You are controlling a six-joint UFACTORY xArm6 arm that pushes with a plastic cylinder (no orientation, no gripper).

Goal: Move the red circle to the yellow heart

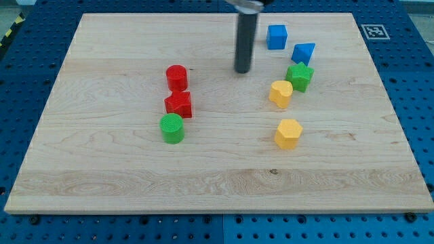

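Observation:
The red circle (176, 76) stands on the wooden board (102, 156), left of centre. The yellow heart (280, 93) lies at the right of centre, touching the green star (299, 76). My tip (243, 70) is down on the board between them, nearer the heart, and a little higher in the view than both. It touches no block.
A red star (178, 104) sits just below the red circle, with a green circle (172, 128) under it. A yellow hexagon (288, 133) lies below the heart. A blue cube (276, 36) and a blue triangle (303, 53) sit at the upper right.

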